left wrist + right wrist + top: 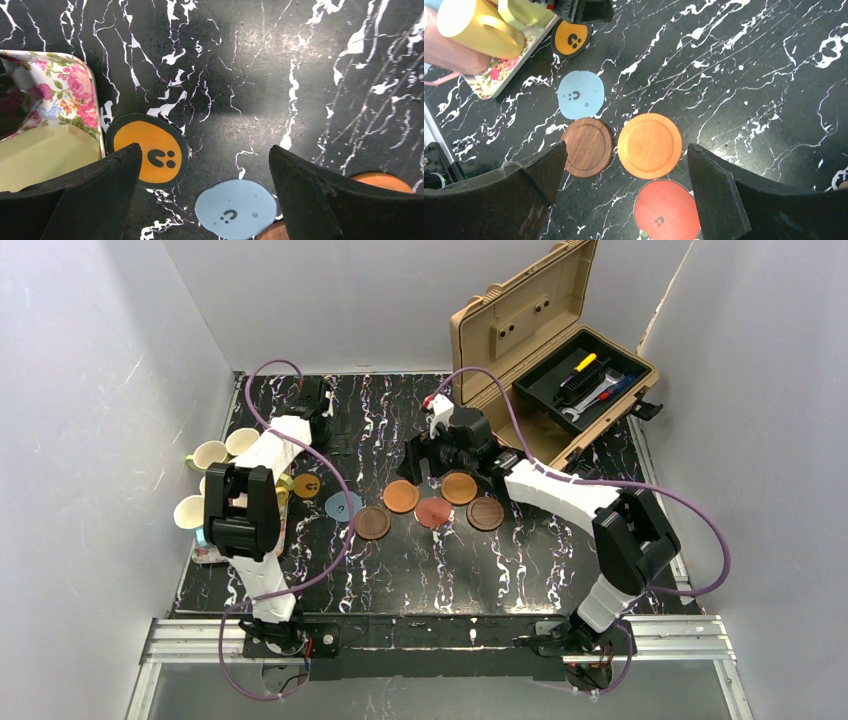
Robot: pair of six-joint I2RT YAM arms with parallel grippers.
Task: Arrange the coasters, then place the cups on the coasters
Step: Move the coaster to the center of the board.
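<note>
Several coasters lie in a loose row mid-table: orange with a dark mark (306, 485), grey-blue (343, 506), dark brown (373, 522), orange-brown (401, 496), red (433, 512), a second orange-brown (459, 488) and a second dark brown (485, 513). Cups (210, 454) crowd the floral tray (75, 85) at the left edge; a yellow cup (479, 27) and a pink cup (449, 55) show there. My left gripper (205, 150) hangs open and empty above the table behind the orange coaster (150, 152). My right gripper (626, 146) is open and empty over the orange-brown coaster (650, 145).
An open tan toolbox (560, 350) with tools stands at the back right. White walls close in the black marbled table (420, 580) on three sides. Purple cables loop from both arms.
</note>
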